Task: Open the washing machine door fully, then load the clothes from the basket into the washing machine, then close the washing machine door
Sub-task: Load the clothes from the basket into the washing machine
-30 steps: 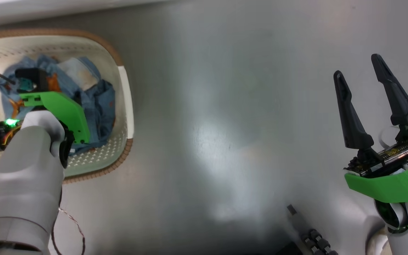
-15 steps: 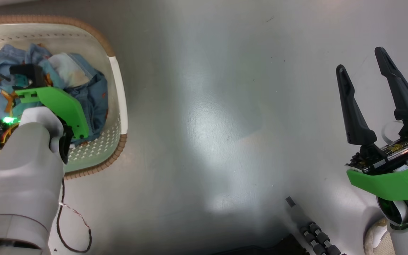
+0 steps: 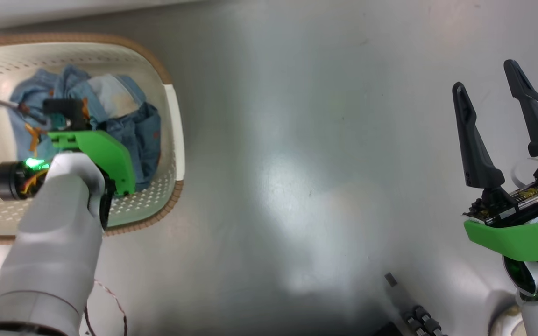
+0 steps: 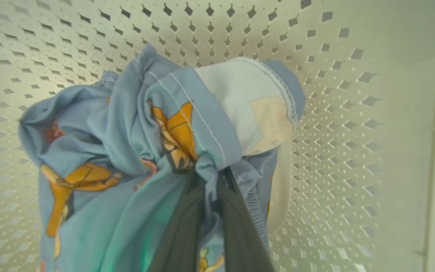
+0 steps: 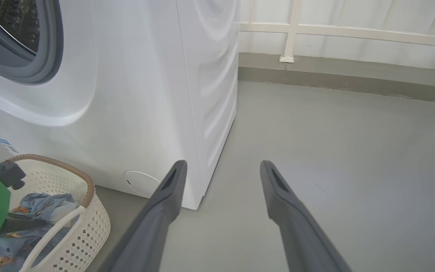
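**Left hand [image 4: 210, 173] pinching the clothes [image 4: 127, 151] in the basket [image 3: 174, 140], ready for the lift**

The clothes, a crumpled light-blue bundle with orange prints and a cream patch, are lying inside the basket, which is sitting on the floor [image 3: 297, 163] just beside the front of the washing machine [image 5: 138, 94]. The left hand is reaching down into the basket, its two dark fingers clamping together on a gathered fold near the middle of the bundle. A good lift would be going straight up and slowly, letting the trailing fabric clear the brown rim without dragging the light basket along. Only one fold is pinched, so loose parts may be slipping free. The grey-ringed drum mouth [image 5: 32, 56] is showing uncovered above the basket. The right hand [image 3: 484, 75] is hovering well apart over bare floor, fingers spread, holding nothing.
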{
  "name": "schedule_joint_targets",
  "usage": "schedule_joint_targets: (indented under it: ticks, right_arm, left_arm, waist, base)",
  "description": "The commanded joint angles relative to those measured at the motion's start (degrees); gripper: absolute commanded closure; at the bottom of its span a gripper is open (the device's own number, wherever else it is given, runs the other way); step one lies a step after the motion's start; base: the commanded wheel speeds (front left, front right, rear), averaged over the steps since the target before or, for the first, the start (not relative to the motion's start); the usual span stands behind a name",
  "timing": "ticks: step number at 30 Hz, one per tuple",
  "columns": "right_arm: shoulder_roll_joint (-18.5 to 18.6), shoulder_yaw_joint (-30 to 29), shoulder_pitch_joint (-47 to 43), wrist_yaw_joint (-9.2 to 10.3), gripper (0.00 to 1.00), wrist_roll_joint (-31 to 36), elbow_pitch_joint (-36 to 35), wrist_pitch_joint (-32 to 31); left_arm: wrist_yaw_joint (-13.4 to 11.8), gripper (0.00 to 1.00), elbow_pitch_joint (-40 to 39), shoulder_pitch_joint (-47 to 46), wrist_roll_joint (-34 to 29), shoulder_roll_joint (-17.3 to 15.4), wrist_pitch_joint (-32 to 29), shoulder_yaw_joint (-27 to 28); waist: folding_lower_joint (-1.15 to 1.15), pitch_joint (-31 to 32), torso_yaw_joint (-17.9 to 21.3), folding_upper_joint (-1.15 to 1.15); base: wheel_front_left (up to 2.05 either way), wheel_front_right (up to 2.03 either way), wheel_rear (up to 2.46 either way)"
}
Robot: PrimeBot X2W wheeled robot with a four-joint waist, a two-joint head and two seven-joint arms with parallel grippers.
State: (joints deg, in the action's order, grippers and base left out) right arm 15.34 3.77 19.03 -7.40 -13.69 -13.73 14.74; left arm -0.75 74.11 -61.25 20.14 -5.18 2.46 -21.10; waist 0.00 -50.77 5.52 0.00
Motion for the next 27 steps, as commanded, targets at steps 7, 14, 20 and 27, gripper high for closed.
schedule_joint_targets:
  ticks: [7, 14, 20, 27]
  right_arm:
    - [1.0, 0.8, -4.0, -0.09, 0.0, 0.8, -0.4, 0.3]
    - [0.7, 0.6, -5.9, -0.09, 0.0, 1.1, 0.5, 0.3]
    - [0.6, 0.1, -8.6, -0.09, 0.0, 1.4, 1.3, 0.3]
    - [0.4, 0.0, -11.7, -0.09, 0.0, 1.9, 2.3, 0.3]
  left_arm:
    - [-0.1, 1.0, -0.2, 5.8, 0.6, -0.6, 8.6, 0.6]
    - [-0.6, 1.0, -3.0, 10.4, 3.2, -0.2, 12.3, 3.1]
    - [-2.9, 1.0, -17.3, 18.5, 3.0, -1.5, 12.5, 6.8]
    - [-5.7, 1.0, -36.6, 30.8, -0.5, -2.3, 12.5, 11.3]
  waist:
    - [0.0, 7.3, -2.6, 0.0]
    - [0.0, 12.9, -3.4, 0.0]
    - [0.0, 18.1, -4.2, 0.0]
    - [0.0, 23.9, -5.1, 0.0]
  base:
    - [0.0, 0.0, 0.0]
    - [0.0, 0.0, 0.0]
    - [0.0, 0.0, 0.0]
    - [0.0, 0.0, 0.0]
